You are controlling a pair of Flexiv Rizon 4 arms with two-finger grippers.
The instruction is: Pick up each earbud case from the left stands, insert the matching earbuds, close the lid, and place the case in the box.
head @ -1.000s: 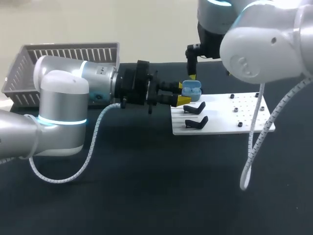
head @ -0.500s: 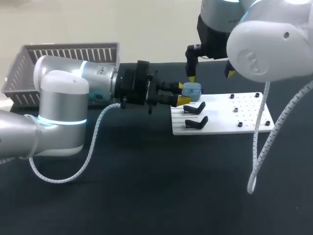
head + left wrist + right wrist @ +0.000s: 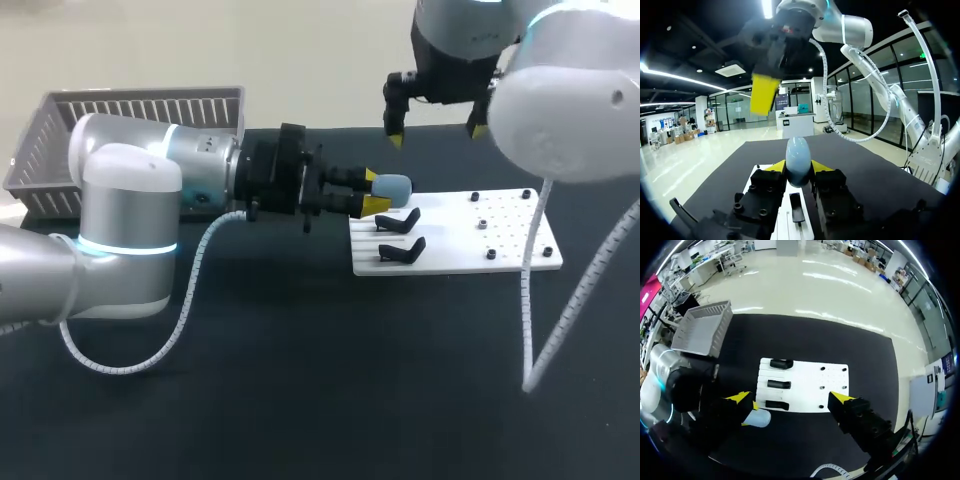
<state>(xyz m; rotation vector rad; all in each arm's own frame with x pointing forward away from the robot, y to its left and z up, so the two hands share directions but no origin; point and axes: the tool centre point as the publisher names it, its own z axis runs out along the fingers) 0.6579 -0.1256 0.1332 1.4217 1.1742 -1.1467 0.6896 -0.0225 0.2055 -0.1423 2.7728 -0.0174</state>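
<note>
A light blue earbud case (image 3: 393, 187) with its lid down is held level over the near-left corner of the white stand board (image 3: 470, 235). My left gripper (image 3: 374, 193) is shut on the case from both sides. In the left wrist view the case (image 3: 798, 156) stands between the yellow tips of the left gripper (image 3: 798, 169). My right gripper (image 3: 436, 133) hangs open above and behind the case, touching nothing. From the right wrist, the right gripper (image 3: 790, 398) spreads wide over the board (image 3: 807, 385), with the case (image 3: 759, 418) below one tip. No earbuds are visible.
Black stands (image 3: 398, 220) (image 3: 403, 250) sit on the board's left part; small black studs dot its right part. A grey slatted basket (image 3: 130, 125) stands at the table's back left, behind my left arm (image 3: 130, 210). A white cable (image 3: 535, 320) hangs from the right arm.
The case's lid stood up a second ago and now lies shut. My right gripper has lifted up, away from the case. The left arm has kept still.
</note>
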